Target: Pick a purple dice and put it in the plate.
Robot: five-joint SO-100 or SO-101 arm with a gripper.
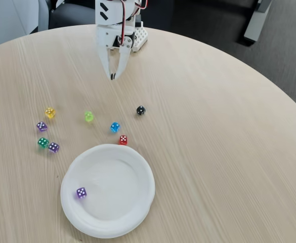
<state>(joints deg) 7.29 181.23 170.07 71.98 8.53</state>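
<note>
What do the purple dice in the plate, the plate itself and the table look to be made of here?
The purple dice looks like translucent glossy plastic or resin: deep violet with white pips. The plate seems a matte white disposable one, paper or foam; which, I cannot tell. The table shows pale wood grain, possibly laminate.

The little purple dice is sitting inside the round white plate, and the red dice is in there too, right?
Not quite. The small translucent purple dice is inside the round white disposable plate, but the small red dice sits on the table just outside its rim, as the fixed view shows.
</note>
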